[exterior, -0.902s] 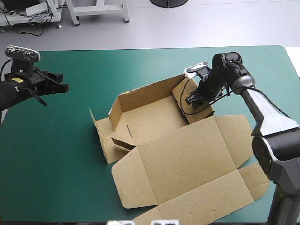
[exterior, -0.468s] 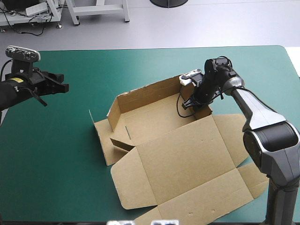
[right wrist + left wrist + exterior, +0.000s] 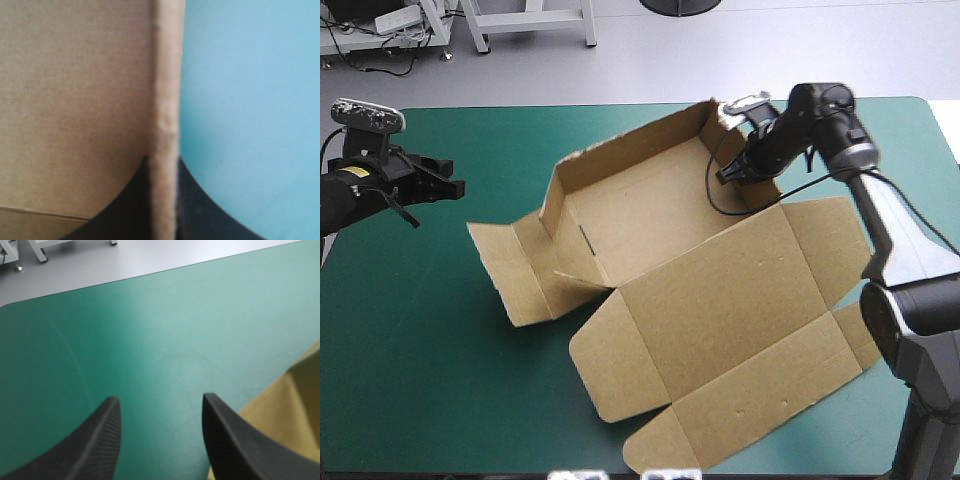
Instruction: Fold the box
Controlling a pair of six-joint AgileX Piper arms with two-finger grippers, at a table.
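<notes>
1. Brown box [image 3: 650, 215] of cut cardboard sits right of the desk's centre, half built. Its far and left walls stand up, the wide lid [image 3: 720, 300] lies flat toward the near edge, and one side flap [image 3: 505, 270] lies flat toward the left edge.
2. Right gripper [image 3: 725, 175] pinches the tray's right wall near its middle, the board's edge nipped between its black fingers [image 3: 125, 215].
3. Left gripper [image 3: 455, 187] hovers by the desk's left edge, fingers spread over the bare teal-green cover [image 3: 150, 330], near the side flap without touching it.
</notes>
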